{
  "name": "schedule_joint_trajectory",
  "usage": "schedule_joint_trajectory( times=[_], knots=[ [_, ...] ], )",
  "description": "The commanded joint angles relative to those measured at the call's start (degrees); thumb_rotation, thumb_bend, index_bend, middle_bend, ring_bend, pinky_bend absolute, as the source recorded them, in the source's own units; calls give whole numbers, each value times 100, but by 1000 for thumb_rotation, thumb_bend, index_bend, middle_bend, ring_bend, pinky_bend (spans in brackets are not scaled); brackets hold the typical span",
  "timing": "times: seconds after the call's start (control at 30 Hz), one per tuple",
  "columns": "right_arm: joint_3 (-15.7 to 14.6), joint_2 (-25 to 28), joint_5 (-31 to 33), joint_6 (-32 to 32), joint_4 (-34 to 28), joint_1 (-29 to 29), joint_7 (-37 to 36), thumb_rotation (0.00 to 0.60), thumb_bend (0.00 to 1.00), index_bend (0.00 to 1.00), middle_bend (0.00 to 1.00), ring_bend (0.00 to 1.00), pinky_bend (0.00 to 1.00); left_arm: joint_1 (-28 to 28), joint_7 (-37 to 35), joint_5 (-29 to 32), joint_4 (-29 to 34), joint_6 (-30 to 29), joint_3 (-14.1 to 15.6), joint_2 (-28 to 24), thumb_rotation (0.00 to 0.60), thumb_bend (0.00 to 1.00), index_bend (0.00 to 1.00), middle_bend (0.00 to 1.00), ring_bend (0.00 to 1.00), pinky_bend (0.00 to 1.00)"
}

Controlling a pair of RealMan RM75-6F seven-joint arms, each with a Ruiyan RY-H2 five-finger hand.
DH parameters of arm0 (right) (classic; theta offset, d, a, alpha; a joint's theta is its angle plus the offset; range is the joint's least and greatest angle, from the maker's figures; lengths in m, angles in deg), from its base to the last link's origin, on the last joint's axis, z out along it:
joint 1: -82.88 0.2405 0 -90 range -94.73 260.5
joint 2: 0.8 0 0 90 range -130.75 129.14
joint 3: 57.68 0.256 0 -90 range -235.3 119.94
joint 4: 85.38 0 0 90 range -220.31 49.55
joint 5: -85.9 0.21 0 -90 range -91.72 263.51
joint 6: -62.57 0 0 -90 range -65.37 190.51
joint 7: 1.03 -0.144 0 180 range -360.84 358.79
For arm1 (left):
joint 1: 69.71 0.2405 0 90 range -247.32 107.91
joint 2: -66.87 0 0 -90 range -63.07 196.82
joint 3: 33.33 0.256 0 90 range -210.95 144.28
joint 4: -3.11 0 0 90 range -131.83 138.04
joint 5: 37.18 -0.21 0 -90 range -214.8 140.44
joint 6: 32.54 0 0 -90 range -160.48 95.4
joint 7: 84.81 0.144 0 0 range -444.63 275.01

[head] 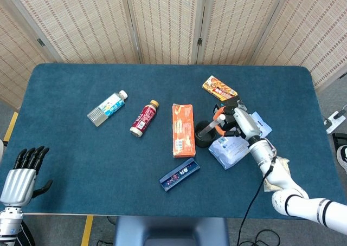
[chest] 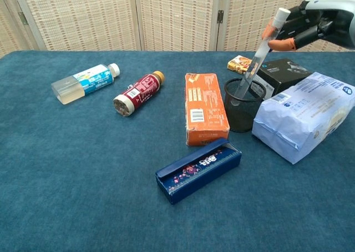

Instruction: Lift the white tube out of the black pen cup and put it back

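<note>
Inside one black pen cup (chest: 243,112), one white tube (chest: 258,56) leans.
</note>
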Motion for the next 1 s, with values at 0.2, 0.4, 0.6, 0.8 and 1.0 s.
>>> schedule_joint_trajectory(
  times=[0.2,0.4,0.6,0.8,1.0],
  knots=[
    [-185,-303,-23,-282,476,56,-10,600,367,534,393,210,130,25,-19,14,-20,-9,16,-1,600,287,117,123,100,84],
    [-242,-64,-455,-316,390,-38,-194,600,187,49,132,26,107,23,-26,-2,-21,-16,16,1,600,288,117,123,100,84],
    [-321,380,-916,189,83,-357,-148,600,181,0,112,7,106,16,-39,-19,-19,-23,11,4,600,286,118,123,100,84],
    [-459,894,-1386,1343,-363,-955,390,600,214,0,120,5,106,-2,-49,-39,-10,-32,-7,11,600,287,117,123,100,84],
    [-729,1234,-1767,2594,-721,-1677,1362,600,300,19,208,61,109,-21,-24,-73,36,-61,-29,7,600,288,117,123,100,84]
  ],
)
